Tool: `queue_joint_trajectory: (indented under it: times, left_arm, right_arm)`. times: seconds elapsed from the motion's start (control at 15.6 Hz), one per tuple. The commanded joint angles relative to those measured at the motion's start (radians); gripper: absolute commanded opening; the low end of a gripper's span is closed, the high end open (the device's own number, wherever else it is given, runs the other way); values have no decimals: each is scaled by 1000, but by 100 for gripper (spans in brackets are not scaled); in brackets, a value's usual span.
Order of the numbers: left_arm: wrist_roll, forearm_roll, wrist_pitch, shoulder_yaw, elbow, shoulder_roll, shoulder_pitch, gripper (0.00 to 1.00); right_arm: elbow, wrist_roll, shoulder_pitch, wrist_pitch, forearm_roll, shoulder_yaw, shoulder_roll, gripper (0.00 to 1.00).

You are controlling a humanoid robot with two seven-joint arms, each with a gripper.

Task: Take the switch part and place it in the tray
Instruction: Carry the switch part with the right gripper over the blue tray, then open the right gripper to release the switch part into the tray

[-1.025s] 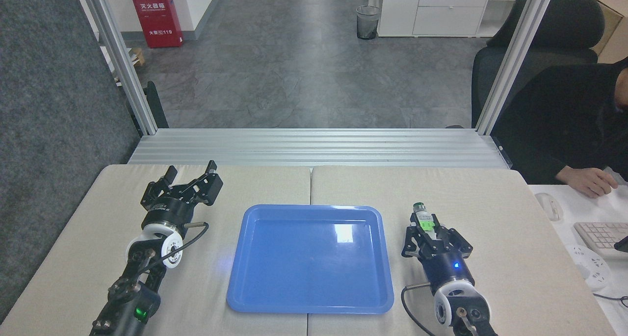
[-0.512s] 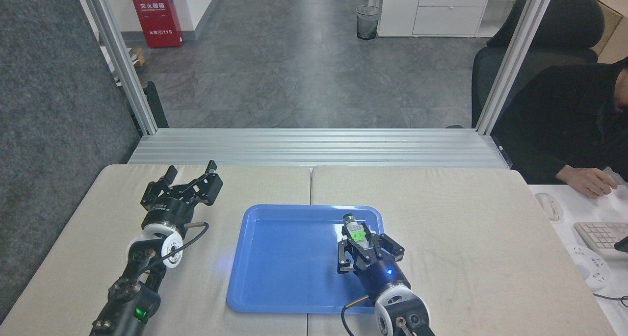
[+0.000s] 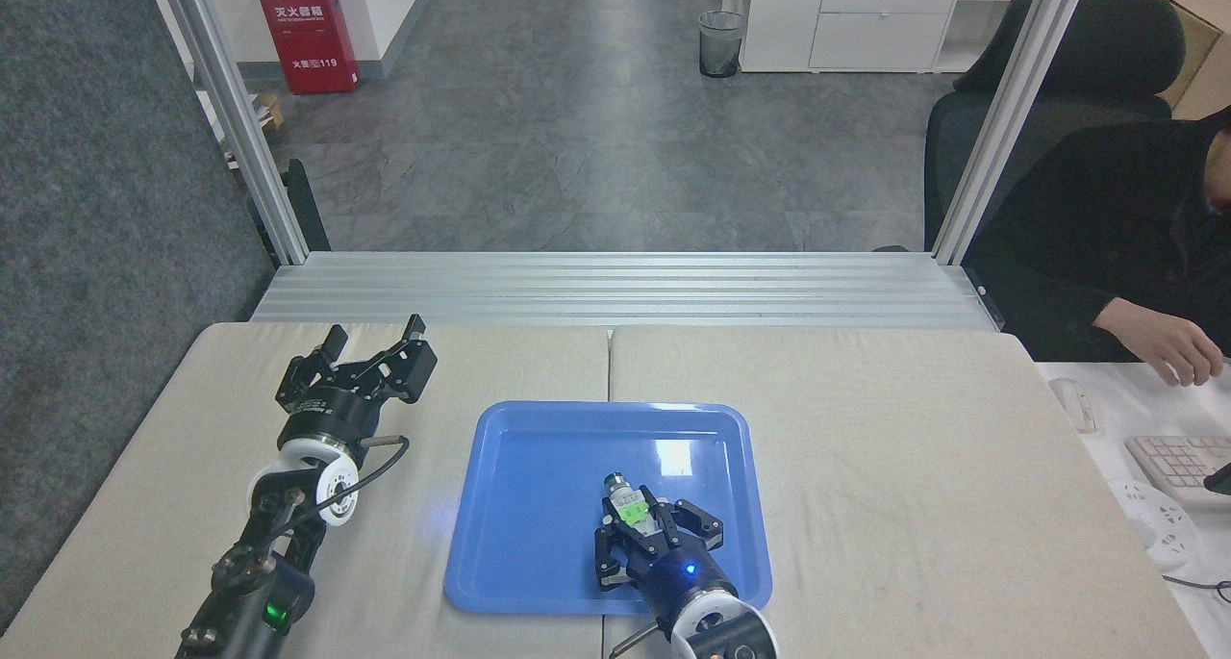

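Observation:
The blue tray [image 3: 539,486] lies in the middle of the padded table. My right gripper [image 3: 637,517] hangs over the tray's near right part, shut on the switch part [image 3: 625,502], whose green block and dark cylindrical end stick out beyond the fingers, pointing away from me. Whether the part touches the tray floor I cannot tell. My left gripper [image 3: 373,336] rests open at the table's far left, well clear of the tray, with nothing between its fingers.
A seam [image 3: 609,361] splits the beige table [image 3: 866,428] in two. An aluminium frame rail [image 3: 615,289] runs along the far edge. To the right, a person's hand [image 3: 1178,351] rests on a white desk with a mouse [image 3: 1075,404] and a keyboard [image 3: 1178,467].
My right gripper has carried the switch part leftward and toward me, from beside the tray's right edge to over its near right area. The left arm stayed still.

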Motion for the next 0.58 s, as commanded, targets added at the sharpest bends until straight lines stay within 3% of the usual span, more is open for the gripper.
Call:
queue_joint_trajectory:
  times: [0.0, 0.32, 0.38, 0.51]
  left_arm:
    - [1, 0, 0, 1, 0, 0, 0, 100]
    - [1, 0, 0, 1, 0, 0, 0, 100]
    - [1, 0, 0, -1, 0, 0, 0, 100]
    - [1, 0, 0, 1, 0, 0, 0, 100]
  right_arm:
    - [62, -3, -41, 3, 5, -45, 52, 100]
    - [51, -136, -182, 0, -55, -277, 33, 100]
    - [51, -163, -208, -6, -58, -316, -8, 100]
    - [51, -177, -230, -75, -103, -396, -156, 100]
